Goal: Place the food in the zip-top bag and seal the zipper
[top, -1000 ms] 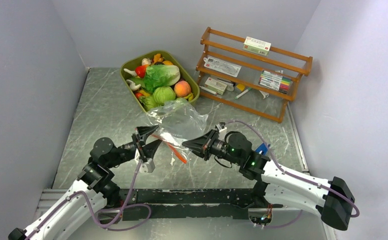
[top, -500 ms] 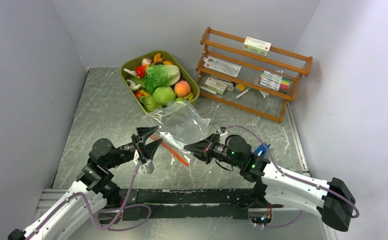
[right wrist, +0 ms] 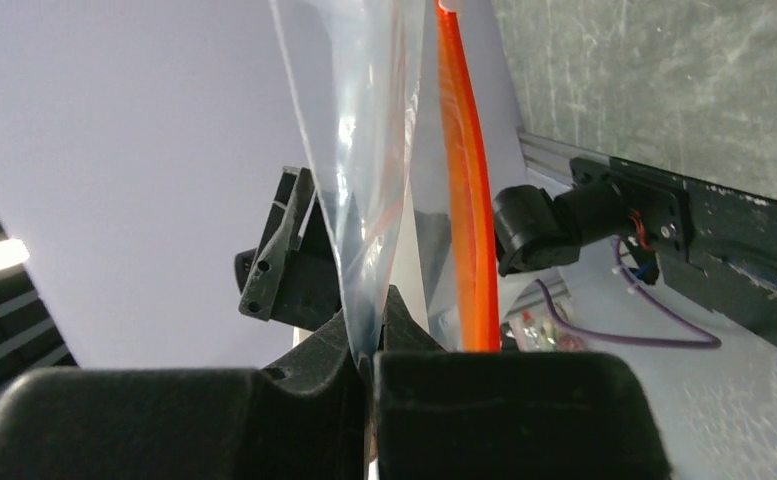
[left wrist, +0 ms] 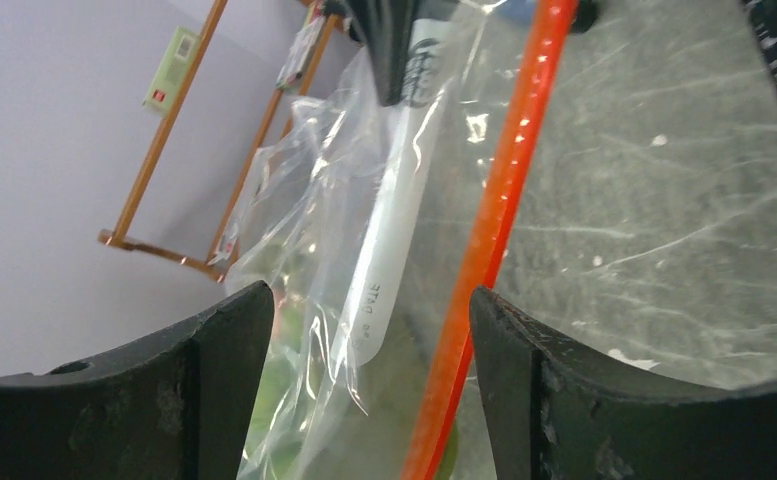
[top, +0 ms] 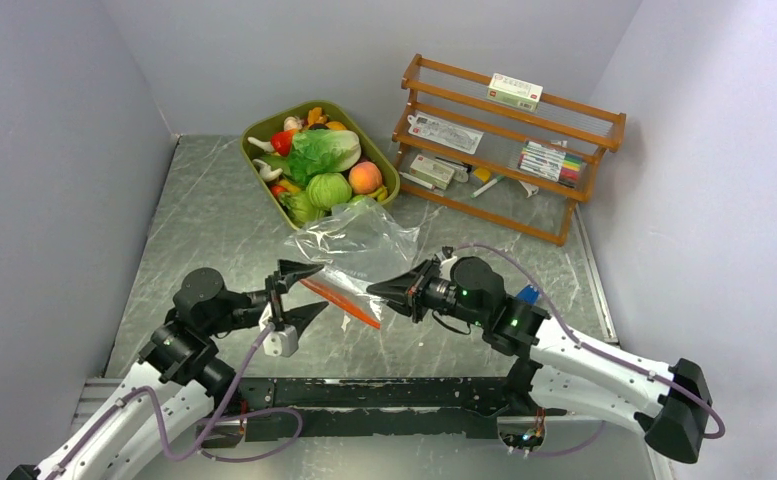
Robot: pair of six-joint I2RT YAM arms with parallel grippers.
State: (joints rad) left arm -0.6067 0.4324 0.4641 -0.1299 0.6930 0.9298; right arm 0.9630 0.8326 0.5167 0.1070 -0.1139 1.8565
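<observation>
Glinting zip-top bag point(top: 359, 240), contents seemingly indiscernible

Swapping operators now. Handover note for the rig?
Grippers: left gripper open, zipper end between its fingers, ungripped; right gripper shut on the zip-top bag film near the mouth.
Things: bag limp held above the table, looks empty, by the olive-green tub; food (lettuce, cabbage, peach, more) all in the tub.
Done: nothing bagged.
Left: open mouth, load food, seal zipper.
</observation>
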